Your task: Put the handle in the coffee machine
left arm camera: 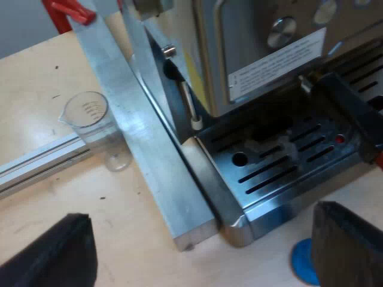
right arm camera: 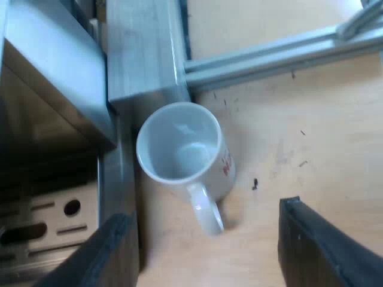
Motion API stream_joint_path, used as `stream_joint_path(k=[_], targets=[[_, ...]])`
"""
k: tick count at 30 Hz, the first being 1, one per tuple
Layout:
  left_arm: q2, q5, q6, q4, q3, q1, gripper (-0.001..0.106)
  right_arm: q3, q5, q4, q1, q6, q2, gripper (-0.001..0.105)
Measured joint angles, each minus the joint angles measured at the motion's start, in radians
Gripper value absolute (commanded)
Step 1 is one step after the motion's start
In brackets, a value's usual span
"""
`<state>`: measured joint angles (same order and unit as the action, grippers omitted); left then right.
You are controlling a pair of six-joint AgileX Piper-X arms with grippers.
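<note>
Machine: a brushed-steel espresso machine [left arm camera: 257, 54] with a white label on its front stands on the pale wooden table [left arm camera: 36, 137]. A slotted steel drip tray [left arm camera: 281, 161] sits at its foot.
Handle: the dark handle [left arm camera: 347, 107] with a red end is at the machine's front, slanting out over the drip tray. Its metal part is hidden, so I cannot tell whether it is locked in.
Left fingers: the left gripper [left arm camera: 200, 215] hovers near the drip tray's corner, its two black fingers released, spread wide and holding nothing.
Right fingers: the right gripper [right arm camera: 206, 212] is also released, its fingers wide apart with nothing grasped.
Mug: a white mug [right arm camera: 179, 149] with red print stands upright and empty on the table, close against the machine's base. Its loop points into the gap between the right fingers.
Glass: a clear measuring glass [left arm camera: 90, 116] stands upright on the table, just beside an aluminium rail [left arm camera: 143, 137].
Tamper: a round blue tamper [left arm camera: 304, 263] lies on the table, just beside the tray's corner.
</note>
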<state>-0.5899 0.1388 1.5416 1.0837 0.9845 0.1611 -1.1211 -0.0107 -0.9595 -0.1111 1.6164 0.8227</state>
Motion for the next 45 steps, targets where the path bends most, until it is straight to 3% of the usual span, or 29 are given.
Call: stream_joint_path(k=[5, 7, 10, 21, 24, 25, 28, 33, 45], targets=[[0.000, -0.007, 0.000, 0.000, 0.000, 0.000, 0.075, 0.000, -0.010, -0.029, 0.086, 0.057, -0.030, 0.054], [0.000, -0.007, 0.000, 0.000, 0.000, 0.000, 0.075, 0.000, -0.028, -0.057, 0.160, 0.120, -0.063, 0.054], [0.016, -0.007, 0.000, 0.000, 0.000, 0.000, 0.075, 0.000, -0.050, -0.089, 0.209, 0.158, -0.087, 0.054], [0.131, -0.007, -0.005, 0.000, 0.002, -0.025, 0.075, 0.000, -0.075, -0.129, 0.244, 0.233, -0.202, 0.054], [0.142, -0.007, -0.005, 0.000, 0.002, -0.042, 0.075, 0.000, -0.075, -0.129, 0.244, 0.244, -0.241, 0.054], [0.196, 0.019, -0.005, 0.000, 0.002, -0.133, 0.075, 0.000, -0.075, -0.129, 0.244, 0.255, -0.263, 0.054], [0.241, 0.040, -0.005, 0.000, 0.002, -0.179, 0.075, -0.001, -0.114, -0.129, 0.244, 0.260, -0.334, 0.054], [0.298, 0.046, -0.005, 0.014, 0.002, -0.197, 0.075, -0.001, -0.165, -0.137, 0.244, 0.260, -0.416, 0.054], [0.446, 0.046, -0.005, 0.075, -0.011, -0.197, 0.075, -0.001, -0.172, -0.210, 0.244, 0.260, -0.594, 0.054]])
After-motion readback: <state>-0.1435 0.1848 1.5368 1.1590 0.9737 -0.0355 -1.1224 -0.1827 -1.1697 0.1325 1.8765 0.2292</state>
